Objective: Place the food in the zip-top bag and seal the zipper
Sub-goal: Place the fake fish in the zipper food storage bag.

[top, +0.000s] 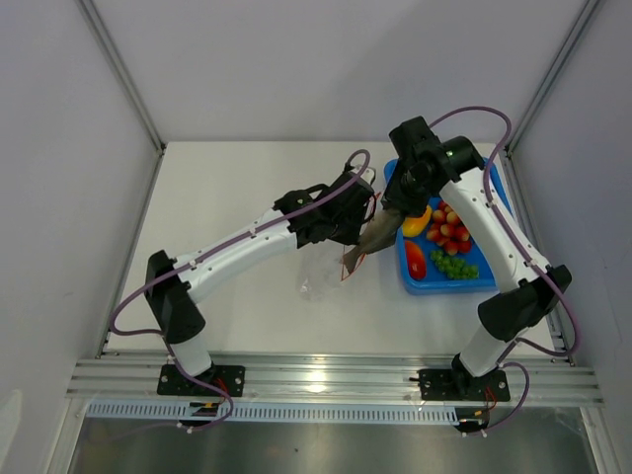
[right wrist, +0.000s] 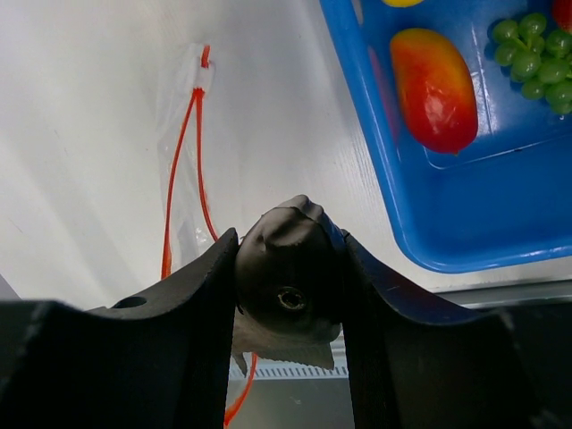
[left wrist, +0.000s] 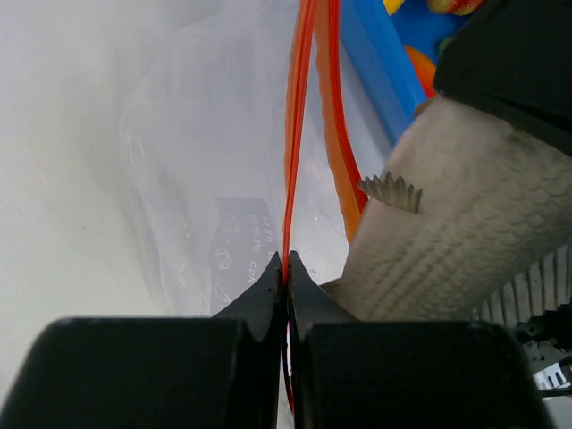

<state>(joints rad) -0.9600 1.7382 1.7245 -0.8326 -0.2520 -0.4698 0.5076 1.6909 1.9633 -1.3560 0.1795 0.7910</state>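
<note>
White tabletop (top: 237, 188) carried everything, with both arms reaching out over its middle. The left arm (top: 247, 242) stretched from the near left corner towards the centre, and the right arm (top: 494, 222) rose from the near right and bent back over a blue tub (top: 434, 284) at the right side.

Just left of the tub lay the clear bag (top: 321, 281), crinkled and partly lifted at its mouth. The grey fish (top: 370, 240) hung tail down between the bag and the tub. Its scaly body sat just beside the bag's mouth, and whether the tail had passed inside could not be told.

The other food lay in the tub: a yellow-orange mango (top: 417, 221) at the far end, cherry tomatoes (top: 449, 229) in the middle, a red-orange mango (top: 416, 259) and green grapes (top: 454, 265) at the near end.

The orange-red zipper (left wrist: 295, 134) ran as two strips, parted along most of their length.

The left gripper (left wrist: 286, 264) was pinched tight on one strip of the zipper, fingertips meeting on it. The right gripper (right wrist: 288, 246) clamped the fish by its head, fingers pressed to both sides.
</note>
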